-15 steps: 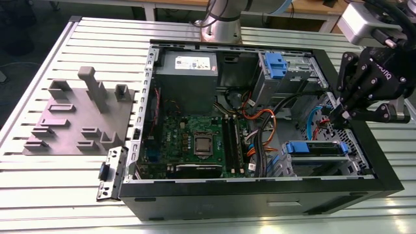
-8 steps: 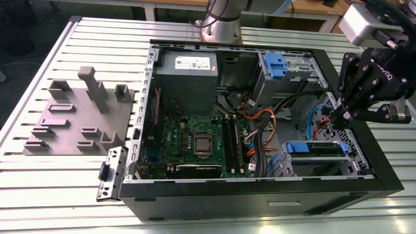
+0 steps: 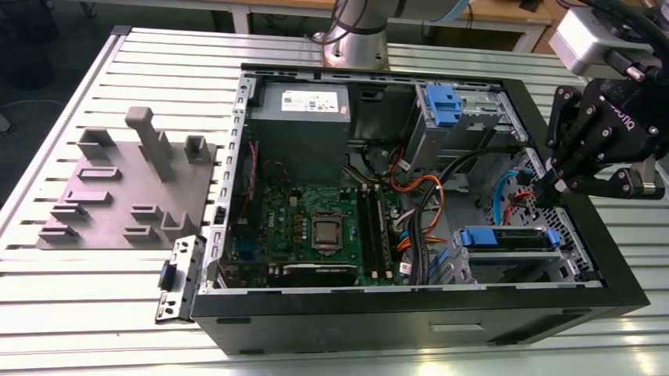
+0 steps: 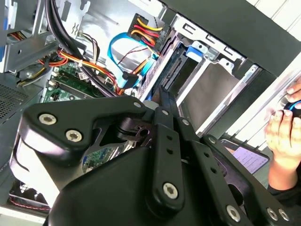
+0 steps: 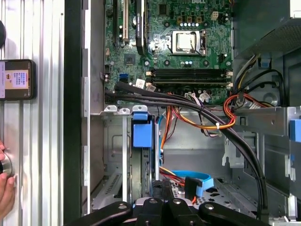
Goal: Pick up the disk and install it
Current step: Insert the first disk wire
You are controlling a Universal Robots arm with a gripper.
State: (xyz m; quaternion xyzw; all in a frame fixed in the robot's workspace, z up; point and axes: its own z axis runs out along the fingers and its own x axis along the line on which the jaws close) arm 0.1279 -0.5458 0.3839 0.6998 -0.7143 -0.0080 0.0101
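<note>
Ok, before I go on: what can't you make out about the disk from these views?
- Exterior view: the disk sits in the cage. Its connector end is hidden by the cage, so I can't tell whether it is seated.
- First wrist view: the gripper covers one end of the disk.
- Second wrist view: the gripper's body blocks much of the cage, and a hand is cut off by the edge.

Blue-tabbed disk (image 5: 141,134) in its bay
</note>
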